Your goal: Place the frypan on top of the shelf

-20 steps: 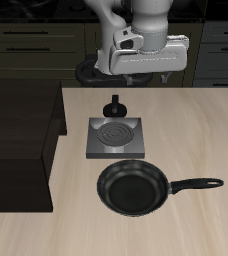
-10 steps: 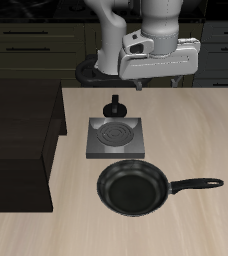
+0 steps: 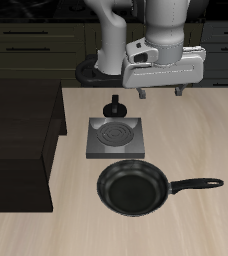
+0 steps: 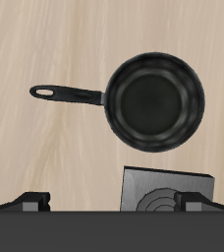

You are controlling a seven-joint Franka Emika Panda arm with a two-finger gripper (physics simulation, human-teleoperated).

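Note:
The frypan is a round black shallow pan with a long straight handle; it lies on the table near the front edge, in front of the burner plate. In the wrist view the frypan lies flat with its handle pointing sideways. The shelf is a large dark stepped wooden unit at the table's side. My gripper hangs open and empty high above the table, behind the frypan and above the burner area; its fingertips show in the wrist view.
A grey square burner plate with a spiral coil sits mid-table, also in the wrist view. A small black knob stands behind it. Dark drawer cabinets line the back.
My gripper has moved sideways, away from the shelf's side, and slightly toward the front. The frypan, burner plate and shelf have not moved.

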